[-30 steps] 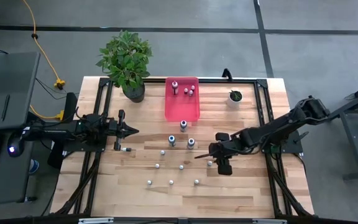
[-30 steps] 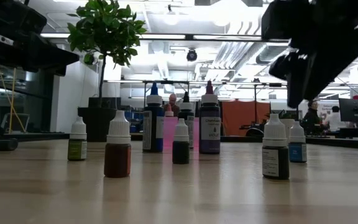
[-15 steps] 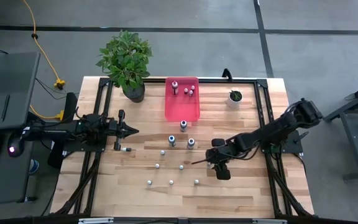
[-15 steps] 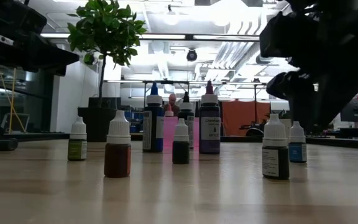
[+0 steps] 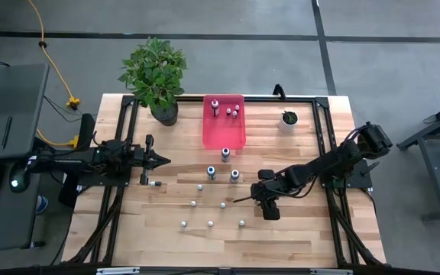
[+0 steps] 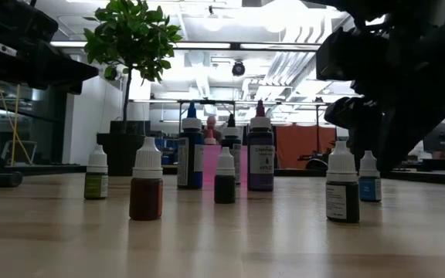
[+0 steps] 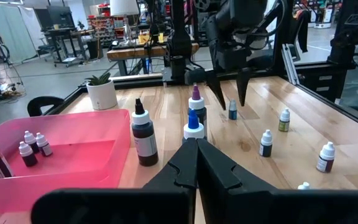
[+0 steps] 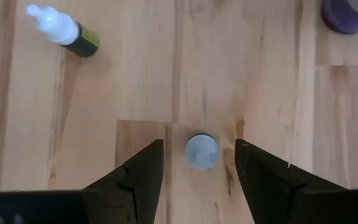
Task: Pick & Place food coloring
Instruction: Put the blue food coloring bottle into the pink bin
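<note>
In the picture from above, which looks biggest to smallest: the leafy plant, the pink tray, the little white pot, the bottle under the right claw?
1. Leafy plant
2. Pink tray, somewhat smaller
3. Little white pot
4. Bottle under the right claw, a mere dot, partly hidden

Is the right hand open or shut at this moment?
Open. In the right wrist view, the two dark fingers of the right hand stand apart, with a small white-capped bottle upright between them, untouched.
</note>
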